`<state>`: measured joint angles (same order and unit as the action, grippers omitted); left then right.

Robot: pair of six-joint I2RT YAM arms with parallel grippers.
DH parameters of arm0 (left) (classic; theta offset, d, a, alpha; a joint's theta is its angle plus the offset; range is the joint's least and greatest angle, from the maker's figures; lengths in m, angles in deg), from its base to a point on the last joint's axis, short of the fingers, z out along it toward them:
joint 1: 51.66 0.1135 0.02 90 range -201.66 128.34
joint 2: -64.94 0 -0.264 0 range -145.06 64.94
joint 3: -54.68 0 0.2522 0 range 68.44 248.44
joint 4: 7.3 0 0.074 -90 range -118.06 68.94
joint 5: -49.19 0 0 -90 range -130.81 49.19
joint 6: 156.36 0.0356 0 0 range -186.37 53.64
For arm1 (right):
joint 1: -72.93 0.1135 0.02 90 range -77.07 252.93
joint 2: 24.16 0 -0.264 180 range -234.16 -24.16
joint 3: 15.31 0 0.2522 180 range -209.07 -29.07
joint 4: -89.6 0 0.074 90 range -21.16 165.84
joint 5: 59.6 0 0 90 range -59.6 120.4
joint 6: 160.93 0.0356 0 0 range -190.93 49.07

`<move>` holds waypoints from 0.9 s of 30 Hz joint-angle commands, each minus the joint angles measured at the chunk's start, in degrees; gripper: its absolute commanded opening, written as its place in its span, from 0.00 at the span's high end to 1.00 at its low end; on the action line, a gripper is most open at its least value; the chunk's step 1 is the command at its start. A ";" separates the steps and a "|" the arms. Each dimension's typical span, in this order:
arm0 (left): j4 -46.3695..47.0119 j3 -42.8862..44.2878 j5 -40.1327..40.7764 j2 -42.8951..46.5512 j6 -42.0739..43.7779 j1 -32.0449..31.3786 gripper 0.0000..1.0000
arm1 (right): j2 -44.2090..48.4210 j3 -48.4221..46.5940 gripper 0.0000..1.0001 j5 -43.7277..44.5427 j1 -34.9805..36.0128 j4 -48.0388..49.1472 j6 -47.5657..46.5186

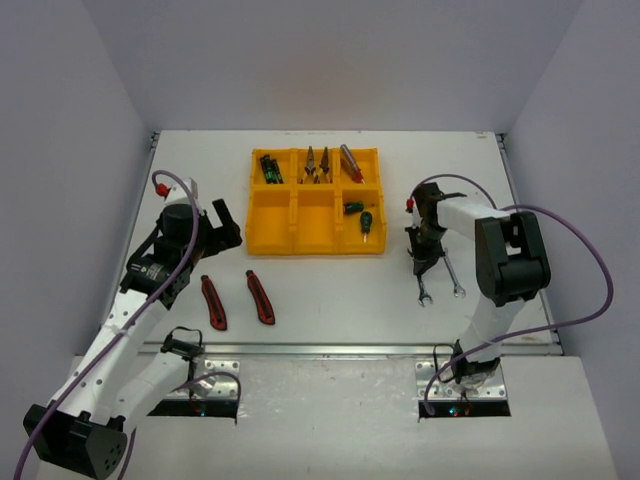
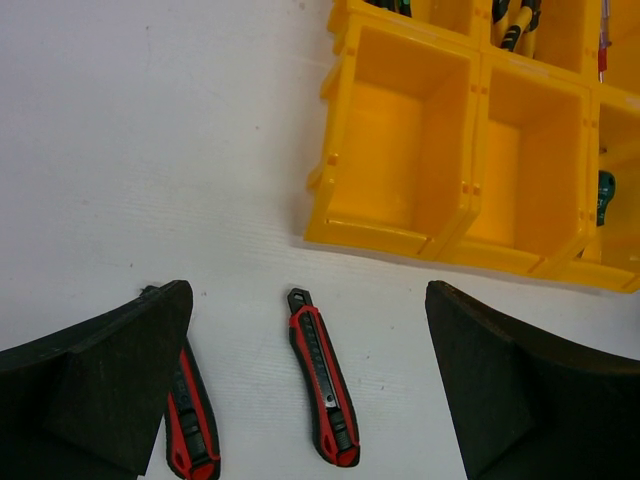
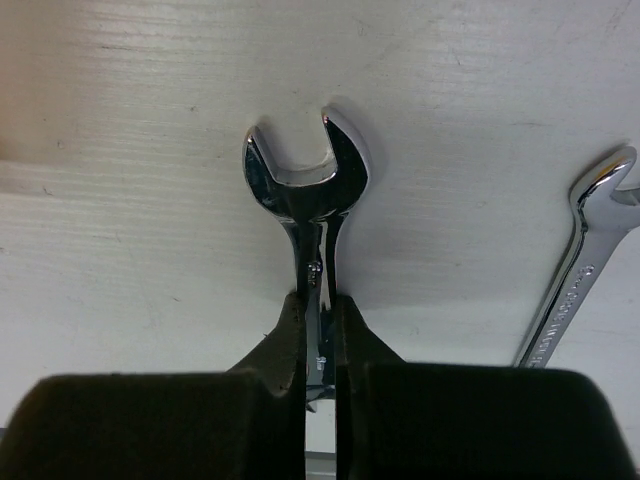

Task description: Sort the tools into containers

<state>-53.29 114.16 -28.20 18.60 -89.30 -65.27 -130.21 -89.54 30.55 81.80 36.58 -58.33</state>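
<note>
The yellow tray (image 1: 270,240) has six compartments; it also shows in the left wrist view (image 2: 440,240). Dark green drivers (image 1: 270,168), pliers (image 1: 317,165), a red-handled screwdriver (image 1: 350,162) and green-handled screwdrivers (image 1: 362,217) lie in it. Two red-black utility knives (image 1: 213,302) (image 1: 260,297) lie on the table in front of the tray. My left gripper (image 1: 218,228) (image 2: 308,300) is open and empty above them; one knife (image 2: 322,380) lies between its fingers, the other (image 2: 190,420) under the left finger. My right gripper (image 1: 425,258) (image 3: 318,300) is shut on a silver wrench (image 3: 305,170) at table level.
A second silver wrench (image 1: 455,282) (image 3: 575,270) lies just right of the held one. The tray's two near-left compartments (image 2: 400,150) (image 2: 530,170) hold nothing. White walls enclose the table on the left, back and right.
</note>
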 commanded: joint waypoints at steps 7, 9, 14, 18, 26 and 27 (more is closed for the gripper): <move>2.86 -0.10 -0.31 1.78 0.61 -0.63 0.00 | 6.36 7.67 1.00 5.13 4.88 8.08 3.35; 2.96 -0.10 -0.11 1.69 0.61 -0.63 0.00 | 9.24 8.62 1.00 5.03 5.45 8.66 3.82; 2.87 -0.14 0.35 1.78 0.61 -0.54 0.00 | 15.26 10.38 1.00 5.94 6.67 9.75 5.00; 2.96 -0.19 0.48 1.78 0.61 -0.54 0.00 | 19.40 10.97 1.00 6.00 7.56 10.04 5.43; 3.05 -0.19 0.53 1.83 0.61 -0.54 0.00 | 24.92 8.86 1.00 4.80 13.09 11.24 3.53; 3.05 -0.19 0.57 1.87 0.61 -0.54 0.00 | 25.56 8.56 1.00 3.98 14.29 12.32 2.85</move>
<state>-52.96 114.07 -27.95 19.56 -89.13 -65.27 -108.11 -78.17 35.91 91.94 44.55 -54.02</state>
